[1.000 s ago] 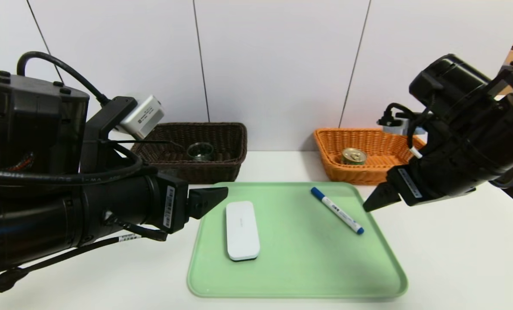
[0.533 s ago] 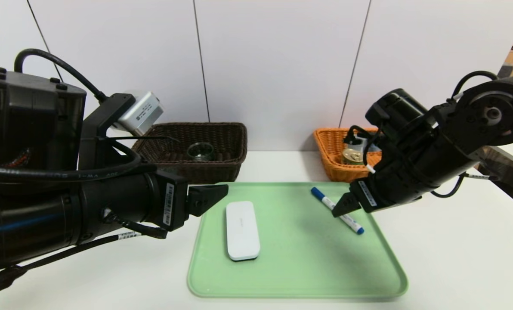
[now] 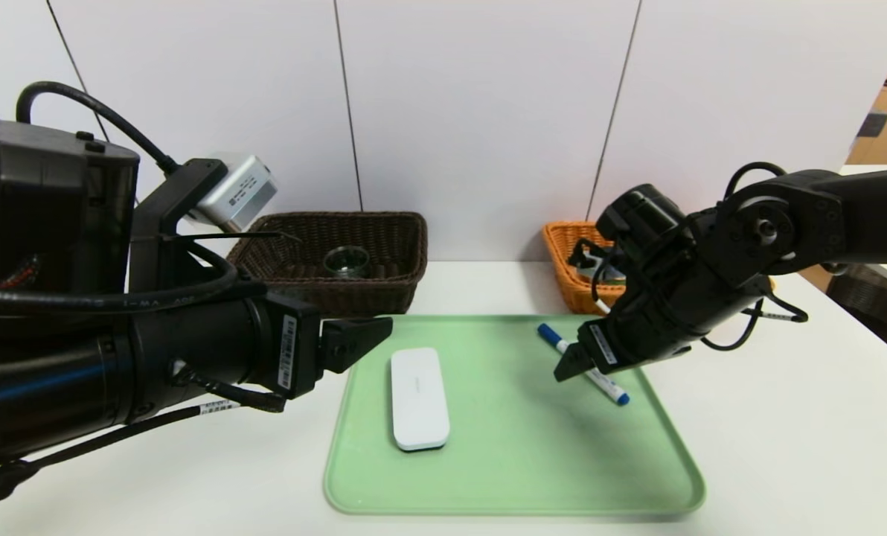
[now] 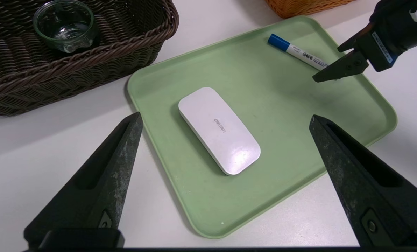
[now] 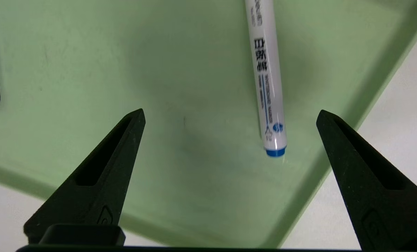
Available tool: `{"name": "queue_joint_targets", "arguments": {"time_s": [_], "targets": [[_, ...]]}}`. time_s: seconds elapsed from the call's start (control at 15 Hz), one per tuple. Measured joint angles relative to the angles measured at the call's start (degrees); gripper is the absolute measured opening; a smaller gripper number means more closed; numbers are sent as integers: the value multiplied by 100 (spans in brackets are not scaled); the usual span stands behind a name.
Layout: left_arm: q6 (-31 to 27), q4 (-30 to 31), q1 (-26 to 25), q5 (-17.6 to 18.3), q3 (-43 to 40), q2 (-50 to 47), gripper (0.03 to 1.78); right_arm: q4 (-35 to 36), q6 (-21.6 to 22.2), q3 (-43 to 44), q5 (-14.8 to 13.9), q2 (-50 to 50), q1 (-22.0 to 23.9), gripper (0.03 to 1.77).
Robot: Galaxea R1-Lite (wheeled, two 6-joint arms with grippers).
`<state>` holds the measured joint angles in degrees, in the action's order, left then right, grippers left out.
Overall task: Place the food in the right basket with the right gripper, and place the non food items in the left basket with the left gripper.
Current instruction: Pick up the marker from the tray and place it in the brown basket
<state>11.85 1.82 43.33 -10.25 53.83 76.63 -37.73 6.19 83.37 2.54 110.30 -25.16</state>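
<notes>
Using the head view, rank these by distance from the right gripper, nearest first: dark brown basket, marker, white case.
1. Marker, on the tray's right side, just by the right gripper.
2. White case, on the tray's left side.
3. Dark brown basket, beyond the tray, at the back left.

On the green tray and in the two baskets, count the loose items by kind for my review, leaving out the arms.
Cases: 1, the white case on the tray
Markers: 1, the marker on the tray
Jars: 1, the glass jar in the dark basket
Total seen: 3; the orange basket is partly hidden
</notes>
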Motion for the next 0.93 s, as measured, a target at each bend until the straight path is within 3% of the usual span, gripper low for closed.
{"name": "queue_joint_targets", "arguments": {"time_s": [0.53,0.93], "targets": [[11,0,0,-5,-22,-9,169,419,-9,4,-67,412,-13,170],[83,0,0,-5,-30,-9,169,433,-16,6,-385,580,-52,170]]}}
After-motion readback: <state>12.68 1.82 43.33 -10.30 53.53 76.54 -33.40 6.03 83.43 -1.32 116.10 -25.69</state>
